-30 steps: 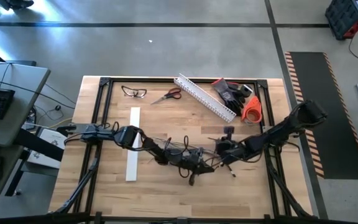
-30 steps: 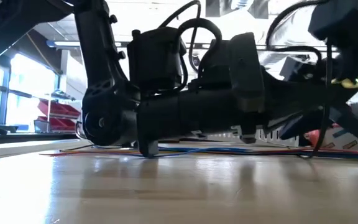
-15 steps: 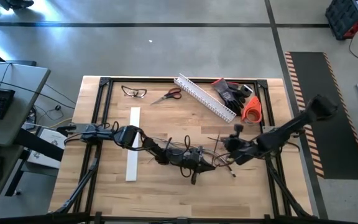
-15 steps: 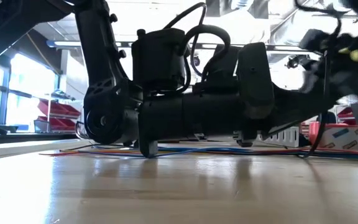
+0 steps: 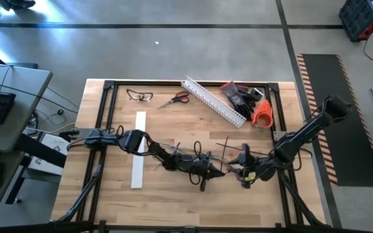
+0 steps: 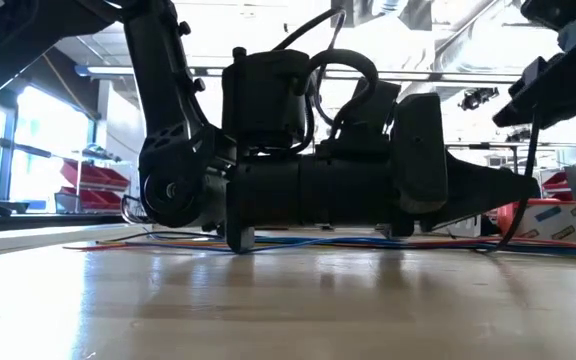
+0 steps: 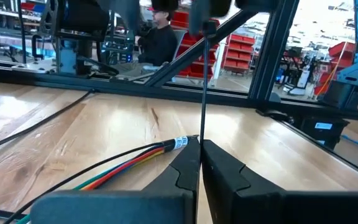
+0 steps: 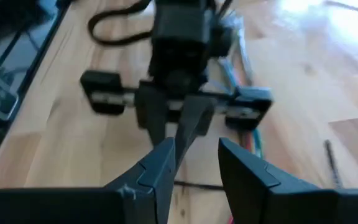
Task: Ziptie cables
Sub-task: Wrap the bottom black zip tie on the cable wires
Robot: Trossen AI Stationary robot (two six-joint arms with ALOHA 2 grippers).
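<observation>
The left gripper lies low at the table's near middle, clenched on a thin upright ziptie, with the cables lying on the wood right beside its fingertips. Just to its right, the right gripper faces it, fingers parted and empty

cables: my bundle of thin limp wires, red, yellow, green, blue and dark, lies flat on the wooden table
cables, place: on the near half of that table, towards the middle
cables, end: the strands meet at a small white printed tag, just beside my shut left pincer
cables, low view: thin blue and reddish lines along the tabletop
ziptie: one thin straight dark strip stands upright from my left pincer's tips
ziptie, second: a short dark strip lies flat on the table
</observation>
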